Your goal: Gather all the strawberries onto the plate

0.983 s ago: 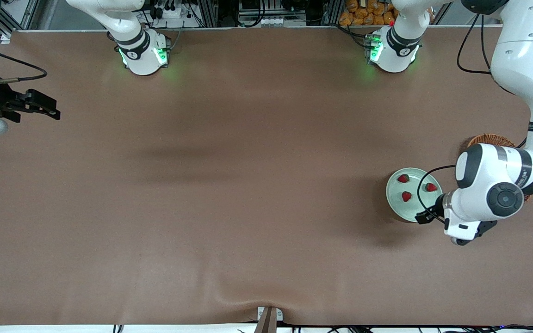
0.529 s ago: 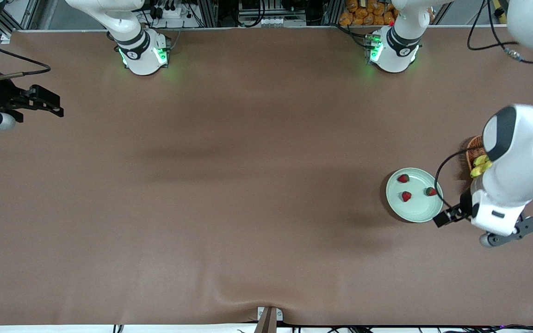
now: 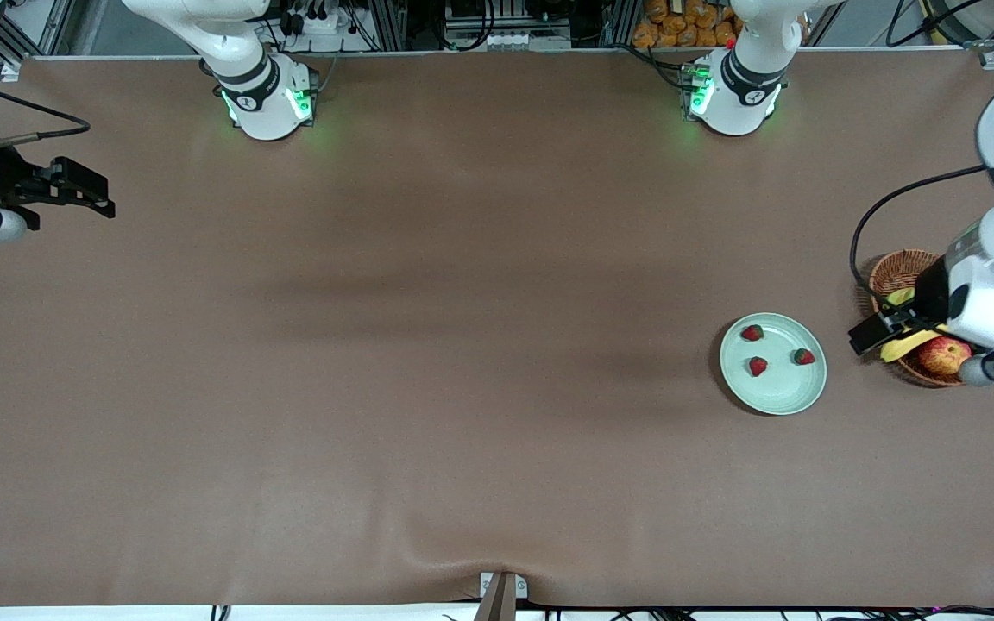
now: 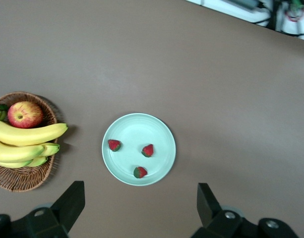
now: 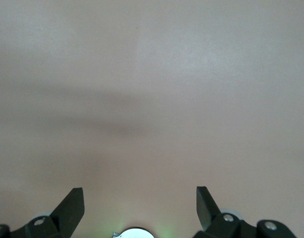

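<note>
— Strawberries [image 3: 757, 366]: where do they lie?
— All three sit on the mint-green plate [image 3: 773, 398], toward the left arm's end of the table. They are apart from one another, and none touches the rim.

— What else is near the plate?
— A brown wicker basket [image 3: 897, 269] stands just beside it, closer to that same end of the table, and does not touch the plate. In it are a red-yellow apple [image 3: 944, 354] and a bunch of bananas [image 4: 23, 141]. The brown table [image 3: 428, 345] around them is bare cloth.

— Where is the left gripper [image 4: 139, 208]?
— Up in the air over the basket, its arm hiding part of the wicker from the front camera. Its fingers are spread wide and carry nothing.

— And the right gripper [image 3: 74, 185]?
— It waits over the right arm's end of the table, well apart from the plate, fingers wide and empty.

— Anything between a gripper and the berries?
— Nothing lies over the plate.
</note>
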You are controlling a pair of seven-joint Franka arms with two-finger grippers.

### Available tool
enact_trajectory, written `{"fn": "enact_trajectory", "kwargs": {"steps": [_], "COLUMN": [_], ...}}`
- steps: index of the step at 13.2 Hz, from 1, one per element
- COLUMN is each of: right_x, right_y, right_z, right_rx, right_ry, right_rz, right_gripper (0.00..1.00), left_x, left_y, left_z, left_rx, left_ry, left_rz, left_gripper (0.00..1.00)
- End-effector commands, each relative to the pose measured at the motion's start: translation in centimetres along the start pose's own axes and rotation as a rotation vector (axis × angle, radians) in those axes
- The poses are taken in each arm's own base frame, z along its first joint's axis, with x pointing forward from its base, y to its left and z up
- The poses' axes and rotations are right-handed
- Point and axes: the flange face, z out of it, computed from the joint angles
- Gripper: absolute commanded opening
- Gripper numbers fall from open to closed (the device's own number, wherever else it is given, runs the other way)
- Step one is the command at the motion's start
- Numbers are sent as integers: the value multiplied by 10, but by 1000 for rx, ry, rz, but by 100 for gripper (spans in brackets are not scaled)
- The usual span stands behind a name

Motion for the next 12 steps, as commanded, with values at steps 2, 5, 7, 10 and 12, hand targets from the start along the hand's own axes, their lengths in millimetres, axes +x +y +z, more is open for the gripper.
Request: {"fn": "enact_trajectory", "kwargs": {"steps": [2,5,7,10,12], "right_x": [-5,-5,-5,-6,-7], "right_y": [2,6,13,17,22], "right_z": [0,3,2,2,1], "right_rx": [-2,-2,-1,1,0], "right_ry": [5,0,11,9,13], "right_rz": [-10,-2,13,31,42], "right_gripper": [100,100,100,100,100], "left_x": [-35,-45,-56,-85,-98], "left_y": [-22,-41,-45,-58,-62], "left_z": [-49,-61,-61,-67,-76], "left_rx": [-10,-38,-28,-13,-9], "left_ry": [-43,-75,-96,-113,-104], "left_rz": [86,121,120,113,113], "left_gripper": [100,100,100,100,100]}}
